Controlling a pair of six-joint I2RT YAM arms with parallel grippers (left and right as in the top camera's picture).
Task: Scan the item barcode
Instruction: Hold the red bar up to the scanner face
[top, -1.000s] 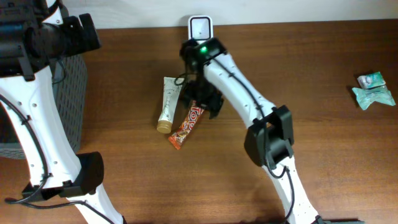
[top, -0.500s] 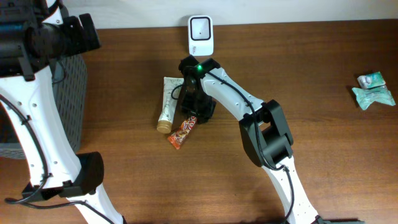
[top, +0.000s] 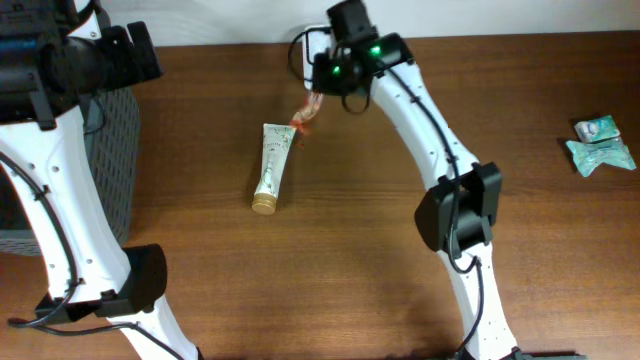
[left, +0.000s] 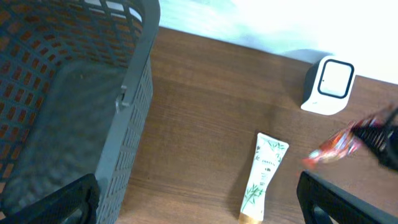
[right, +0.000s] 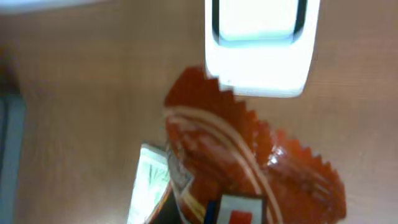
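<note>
Right gripper (top: 317, 96) clamped on one end of the red snack bar (top: 304, 118), which hangs above the table just in front of the scanner (right: 258, 43). Pickup looks done. Remaining, in my judgement: presenting the barcode to the scanner window. No barcode discernible.

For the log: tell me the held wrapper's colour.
The wrapper is orange-red; clearest in the right wrist view.

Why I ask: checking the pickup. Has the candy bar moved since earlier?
Yes. From beside the tube, the candy bar went up-frame toward the scanner, held by the right gripper.
</note>
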